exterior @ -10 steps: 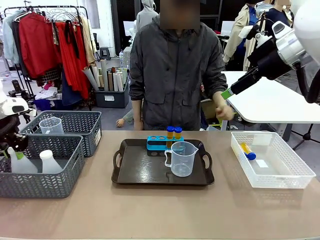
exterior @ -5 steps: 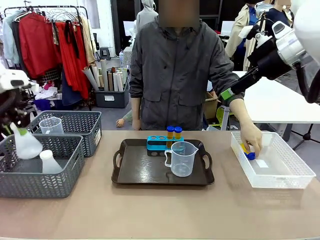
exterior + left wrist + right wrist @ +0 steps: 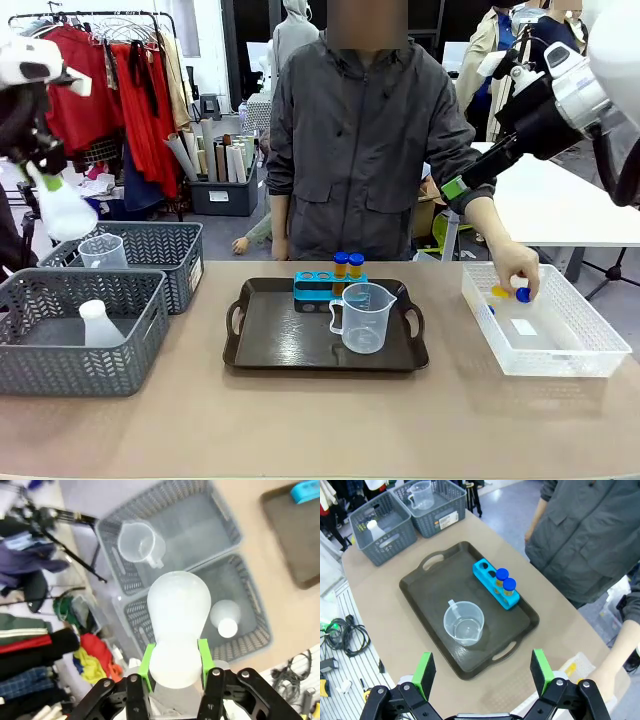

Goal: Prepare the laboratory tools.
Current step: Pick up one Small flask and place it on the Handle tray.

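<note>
My left gripper hangs high at the far left, shut on a white conical flask by its neck. In the left wrist view the flask sits between the green pads, above the grey baskets. On the dark tray stand a clear handled beaker and a blue rack holding two blue-capped tubes. The person's hand holds another blue-capped tube over the white basket. My right gripper is open, high at the right; its wrist view shows the beaker and rack.
Two grey mesh baskets stand at the left: the front one holds a second white flask, the rear one a small clear beaker. The person stands at the far edge behind the tray.
My left gripper has lifted the flask up out of the front grey basket. The person's hand reached into the white basket and raised a blue-capped tube from it.
</note>
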Robot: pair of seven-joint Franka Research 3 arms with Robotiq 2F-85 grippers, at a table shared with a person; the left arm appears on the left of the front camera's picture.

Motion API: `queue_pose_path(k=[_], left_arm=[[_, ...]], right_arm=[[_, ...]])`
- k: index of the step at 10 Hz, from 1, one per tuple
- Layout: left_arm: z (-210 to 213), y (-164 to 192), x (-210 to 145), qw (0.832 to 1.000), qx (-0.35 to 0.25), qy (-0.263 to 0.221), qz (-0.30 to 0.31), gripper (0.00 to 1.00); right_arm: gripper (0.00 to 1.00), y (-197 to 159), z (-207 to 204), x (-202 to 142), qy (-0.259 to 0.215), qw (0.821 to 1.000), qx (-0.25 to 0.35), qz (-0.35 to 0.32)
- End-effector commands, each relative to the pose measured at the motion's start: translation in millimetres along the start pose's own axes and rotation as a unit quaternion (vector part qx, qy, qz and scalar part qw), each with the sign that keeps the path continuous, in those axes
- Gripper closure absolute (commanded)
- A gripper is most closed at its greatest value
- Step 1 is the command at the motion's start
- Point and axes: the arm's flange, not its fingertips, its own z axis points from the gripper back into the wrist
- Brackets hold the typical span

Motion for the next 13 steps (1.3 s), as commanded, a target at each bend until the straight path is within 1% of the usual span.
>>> queue_pose_path(k=[1,2,3,5,6,7,8,12,13], left_arm=[[24.1,-8.8,20.5,0.999,-0.009,-0.015,-0.034,1.0],[42.3,-19.6,29.7,0.999,-0.014,-0.018,-0.041,1.0],[51.9,-24.2,37.4,0.999,-0.019,-0.018,-0.046,1.0],[77.1,-41.1,56.3,0.995,-0.016,-0.024,-0.091,1.0],[84.4,-49.1,62.2,0.992,-0.039,-0.03,-0.113,1.0],[85.7,-50.0,63.7,0.991,-0.048,-0.023,-0.126,1.0],[77.5,-52.1,54.4,0.996,-0.016,-0.03,-0.086,1.0],[77.5,-52.1,54.4,0.996,-0.016,-0.03,-0.086,1.0],[78.2,-50.2,59.6,0.995,-0.025,-0.025,-0.094,1.0]], right_arm=[[0.0,-0.7,-0.2,0.5,-0.011,1.0,0.01,-0.004],[0.0,-0.7,-0.2,0.5,-0.011,1.0,0.01,-0.004],[0.0,-0.7,-0.2,0.5,-0.011,1.0,0.01,-0.004],[0.0,-0.7,-0.2,0.5,-0.011,1.0,0.01,-0.004],[0.0,-0.7,-0.2,0.5,-0.011,1.0,0.01,-0.004],[0.0,-0.7,-0.2,0.5,-0.011,1.0,0.01,-0.004],[0.0,-0.7,-0.2,0.5,-0.011,1.0,0.01,-0.004],[0.0,-0.7,-0.2,0.5,-0.011,1.0,0.01,-0.004],[0.0,-0.7,-0.2,0.5,-0.011,1.0,0.01,-0.004]])
